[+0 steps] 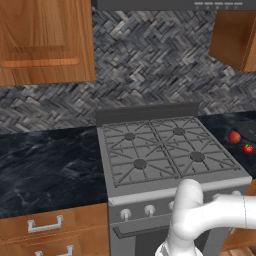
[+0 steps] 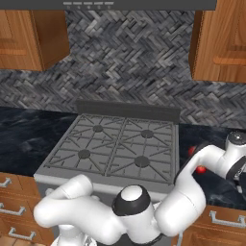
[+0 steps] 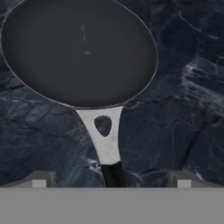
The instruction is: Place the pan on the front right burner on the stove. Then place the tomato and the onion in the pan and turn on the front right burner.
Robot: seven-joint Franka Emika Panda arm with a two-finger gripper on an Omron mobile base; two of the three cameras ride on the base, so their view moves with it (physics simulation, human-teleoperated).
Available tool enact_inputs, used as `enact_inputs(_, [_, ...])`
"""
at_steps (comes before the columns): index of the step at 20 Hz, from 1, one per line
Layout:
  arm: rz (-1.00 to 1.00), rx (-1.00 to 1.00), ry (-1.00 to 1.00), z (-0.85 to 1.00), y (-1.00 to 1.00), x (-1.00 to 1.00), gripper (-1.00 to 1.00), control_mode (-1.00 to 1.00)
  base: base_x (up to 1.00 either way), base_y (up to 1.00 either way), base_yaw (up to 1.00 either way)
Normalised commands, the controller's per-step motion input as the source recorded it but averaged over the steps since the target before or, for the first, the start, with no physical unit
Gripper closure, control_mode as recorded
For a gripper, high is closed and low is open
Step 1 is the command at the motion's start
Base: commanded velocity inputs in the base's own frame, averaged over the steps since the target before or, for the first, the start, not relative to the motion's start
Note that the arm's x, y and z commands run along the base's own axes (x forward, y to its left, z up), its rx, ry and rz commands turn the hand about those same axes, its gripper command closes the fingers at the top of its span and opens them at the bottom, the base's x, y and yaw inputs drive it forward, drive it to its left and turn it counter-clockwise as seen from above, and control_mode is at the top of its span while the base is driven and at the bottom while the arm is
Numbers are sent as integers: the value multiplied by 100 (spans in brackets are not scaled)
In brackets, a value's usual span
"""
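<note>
1. Two small grey finger tips of the gripper (image 3: 111,181) rise at the bottom of the hand view, spread wide apart and holding nothing.
2. Between those tips runs the thin dark handle of a round, shallow, dark grey-black frying pan (image 3: 78,50), joined to the bowl by a pale metal neck with a hole in it.
3. That pan lies flat on a dark marbled stone counter (image 3: 183,87), and its bowl holds nothing.
4. From the left base view, a sliver of the pan shows at the right edge, on the counter right of the stove.
5. Just beside it on the counter sit a small dull red-brown onion (image 1: 234,136) and, nearer the front, a small bright red tomato with a green top (image 1: 248,148).
6. Left of them stands the grey metal gas stove (image 1: 170,150) with four burners under grey grates, a dark raised back panel and white knobs on its front.
7. Its front right burner (image 1: 197,156), a small round dark cap under crossed grate bars, has nothing on it.
8. White robot arm (image 2: 211,161) reaches to the right, over the counter.
</note>
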Motion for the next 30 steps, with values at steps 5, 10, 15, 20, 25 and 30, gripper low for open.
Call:
enact_inputs(5, [0, 0, 0, -16, -9, 0, -100, -100, 0, 0, 0])
enact_inputs(10, [3, 0, 0, -9, 0, 0, -100, -100, 0, 0, 0])
enact_inputs(15, [5, 0, 0, -2, 0, 0, -100, -100, 0, 0, 0])
enact_inputs(20, [6, 0, 0, -15, 0, 0, -100, -100, 0, 0, 0])
enact_inputs(25, [4, 0, 0, -23, 0, 0, -100, -100, 0, 0, 0])
enact_inputs(30, [2, 0, 0, -22, 0, 0, -100, -100, 0, 0, 0])
